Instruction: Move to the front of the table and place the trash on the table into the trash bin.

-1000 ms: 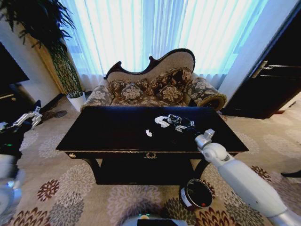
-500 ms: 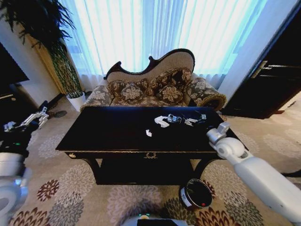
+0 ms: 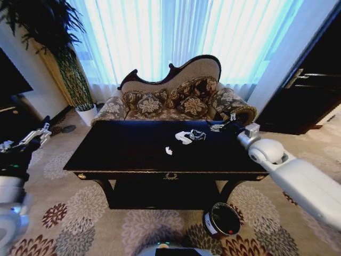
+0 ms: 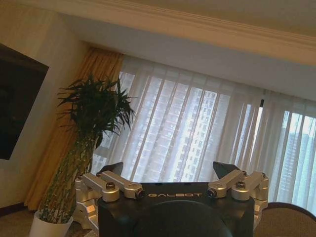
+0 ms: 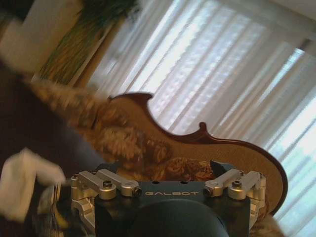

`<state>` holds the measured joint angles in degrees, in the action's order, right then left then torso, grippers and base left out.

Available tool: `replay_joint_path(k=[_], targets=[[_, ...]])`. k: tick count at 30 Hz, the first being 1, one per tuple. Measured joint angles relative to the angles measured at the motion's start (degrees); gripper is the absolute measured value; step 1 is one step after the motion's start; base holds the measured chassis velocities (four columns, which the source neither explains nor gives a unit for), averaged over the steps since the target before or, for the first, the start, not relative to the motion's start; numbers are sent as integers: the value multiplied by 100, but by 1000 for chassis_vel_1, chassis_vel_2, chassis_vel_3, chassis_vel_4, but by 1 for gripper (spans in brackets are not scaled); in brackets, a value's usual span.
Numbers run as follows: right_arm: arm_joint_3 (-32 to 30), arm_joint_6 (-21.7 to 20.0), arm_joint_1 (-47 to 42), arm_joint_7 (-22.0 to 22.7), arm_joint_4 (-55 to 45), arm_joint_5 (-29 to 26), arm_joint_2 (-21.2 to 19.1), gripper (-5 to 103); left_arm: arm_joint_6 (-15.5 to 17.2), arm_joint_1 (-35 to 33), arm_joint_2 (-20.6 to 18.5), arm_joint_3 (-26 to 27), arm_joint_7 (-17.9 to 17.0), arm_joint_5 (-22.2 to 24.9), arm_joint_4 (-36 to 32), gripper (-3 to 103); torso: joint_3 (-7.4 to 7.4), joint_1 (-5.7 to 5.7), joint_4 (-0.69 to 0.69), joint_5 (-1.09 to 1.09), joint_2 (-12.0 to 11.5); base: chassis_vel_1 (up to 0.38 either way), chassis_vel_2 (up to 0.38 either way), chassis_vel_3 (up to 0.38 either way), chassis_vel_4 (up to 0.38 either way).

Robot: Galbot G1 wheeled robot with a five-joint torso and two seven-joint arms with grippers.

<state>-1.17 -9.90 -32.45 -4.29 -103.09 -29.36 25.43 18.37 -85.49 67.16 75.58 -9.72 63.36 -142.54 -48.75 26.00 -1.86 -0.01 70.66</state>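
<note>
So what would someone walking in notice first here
Probably the glossy near-black table with gold trim, centre of the room, with white paper scraps lying on top. Behind it stands a patterned dark-framed sofa against bright sheer curtains. The right claw hovers over the table's far right corner.

Table (image 3: 133, 154): glossy black, gold-trimmed. Trash: white paper scraps (image 3: 183, 137), small scrap (image 3: 168, 151) at their 7 o'clock. Trash bin (image 3: 221, 220): floor, table's 5 o'clock.

The small round dark trash bin (image 3: 222, 219) is fully visible in front of the glossy black desk's (image 3: 133, 149) front edge. The white paper scrap (image 5: 22, 182) is blurred.
</note>
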Motion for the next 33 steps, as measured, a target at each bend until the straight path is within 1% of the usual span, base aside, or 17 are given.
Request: replay_joint_path(k=[2, 3, 4, 6, 7, 8, 10, 12, 13, 14, 15, 17, 20, 22, 29, 33], targets=[[276, -178, 247, -193, -21, 125, -153, 100, 1, 3, -11, 1, 1, 5, 0, 100, 0, 0, 0, 2, 0, 0, 0, 0, 0], [276, -178, 247, -193, -21, 125, -153, 100, 1, 3, -11, 1, 1, 5, 0, 100, 0, 0, 0, 2, 0, 0, 0, 0, 0], [366, -277, 346, -259, -54, 117, -214, 100, 1, 2, -12, 2, 1, 5, 8, 100, -1, 0, 0, 3, 0, 0, 0, 0, 0], [523, -599, 572, -400, -198, 70, -390, 100, 1, 4, -13, 8, 1, 2, 68, 100, 0, 1, 1, 0, 0, 0, 0, 0, 0], [528, -710, 608, -446, -287, 72, -467, 100, 0, 9, -13, 11, 1, 1, 86, 100, -1, 0, 1, 0, 0, 0, 0, 0, 0], [528, -710, 608, -446, -287, 72, -467, 100, 0, 9, -13, 11, 1, 1, 86, 100, -1, 0, 1, 0, 0, 0, 0, 0, 0], [385, -924, 529, -505, -543, 160, -611, 100, 0, 21, 0, 3, 3, -2, 104, 100, 0, 0, 0, -2, 0, 0, 0, 0, 0], [205, -1129, 328, -454, -845, 218, -693, 100, 0, 30, 33, -25, 5, -11, 103, 100, 0, 0, 0, -1, 0, 0, 0, 0, 0], [205, -1129, 328, -454, -845, 218, -693, 100, 0, 30, 33, -25, 5, -11, 103, 100, 0, 0, 0, -1, 0, 0, 0, 0, 0], [150, -1206, 221, -377, -969, 223, -716, 100, 1, 30, 44, -33, 5, -15, 100, 100, 0, 0, -1, -1, 0, 0, 0, 0, 0], [83, -1294, 48, -197, -1176, 226, -742, 100, 0, 30, 52, -46, 6, -18, 87, 100, 0, 0, 0, 1, 0, 0, 0, 0, 0], [33, -1360, -157, 39, -1413, 254, -757, 100, 0, 28, 52, -48, 8, -19, 77, 100, 0, 0, 0, -1, 0, 0, 0, 0, 0], [30, -1382, -292, 159, -1529, 338, -756, 100, 0, 23, 41, -43, 9, -19, 72, 100, 0, 0, 0, 0, 0, 0, 0, 0, 0], [96, -1419, -420, 314, -1617, 478, -706, 100, -2, 9, 22, -14, 11, -4, 65, 100, 0, 0, 0, -1, 0, 0, 0, 0, 0], [238, -1520, -589, 462, -1681, 639, -632, 100, -7, -13, -33, 69, 17, 64, 63, 100, 0, 0, 0, 0, 0, 0, 0, 0, 0], [421, -1338, -582, 531, -1696, 657, -653, 100, -7, 17, -74, 82, 18, 99, 62, 100, 0, 0, 0, 0, 0, 0, 0, 0, 0]])
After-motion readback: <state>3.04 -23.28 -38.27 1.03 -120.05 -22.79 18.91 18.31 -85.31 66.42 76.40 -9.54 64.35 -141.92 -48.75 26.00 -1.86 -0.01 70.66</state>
